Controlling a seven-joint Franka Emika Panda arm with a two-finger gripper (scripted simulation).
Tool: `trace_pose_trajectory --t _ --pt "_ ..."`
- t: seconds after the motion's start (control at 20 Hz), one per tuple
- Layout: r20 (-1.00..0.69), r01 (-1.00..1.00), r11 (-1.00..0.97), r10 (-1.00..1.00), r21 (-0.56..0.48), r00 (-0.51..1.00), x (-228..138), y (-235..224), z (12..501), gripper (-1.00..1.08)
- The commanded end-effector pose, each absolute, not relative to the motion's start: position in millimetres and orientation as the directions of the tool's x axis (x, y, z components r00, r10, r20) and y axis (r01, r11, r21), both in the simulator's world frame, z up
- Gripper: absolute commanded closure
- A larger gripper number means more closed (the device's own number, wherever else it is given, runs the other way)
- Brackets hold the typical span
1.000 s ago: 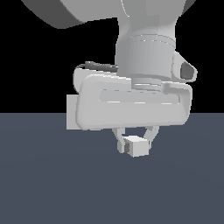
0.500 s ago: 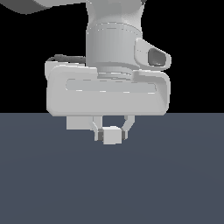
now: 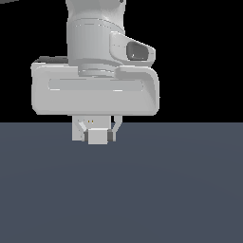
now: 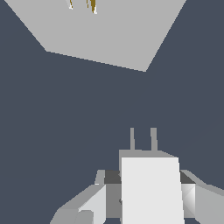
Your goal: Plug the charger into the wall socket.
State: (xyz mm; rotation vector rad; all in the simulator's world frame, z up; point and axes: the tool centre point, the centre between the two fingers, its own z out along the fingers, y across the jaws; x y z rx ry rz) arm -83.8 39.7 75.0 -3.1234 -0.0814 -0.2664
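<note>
My gripper is shut on the charger, a small light-grey block held between the two fingers below the big grey hand. In the wrist view the charger shows two short prongs pointing toward the wall socket. The socket is a flat light-grey plate with two yellowish holes cut off by the picture's edge. A stretch of dark floor separates prongs and plate. In the exterior view the wall socket stands right behind the charger, partly hidden by the hand.
A dark blue-grey floor spreads under everything, with black background above it. The wide gripper body blocks only the top of the socket in the exterior view. Nothing else stands in view.
The arm has carried the charger toward the exterior view's left, until it sits in front of the socket plate. The grip on the charger is unchanged.
</note>
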Motion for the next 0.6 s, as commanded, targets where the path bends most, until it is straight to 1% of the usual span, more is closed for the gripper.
trace_pose_trajectory --t 0.0,0.55 --pt "0.17 0.016 -1.0 0.015 -0.001 0.985 -80 49 79 1.08" --pt "0.168 -0.12 -0.993 -0.118 0.0 0.979 -62 82 94 1.08"
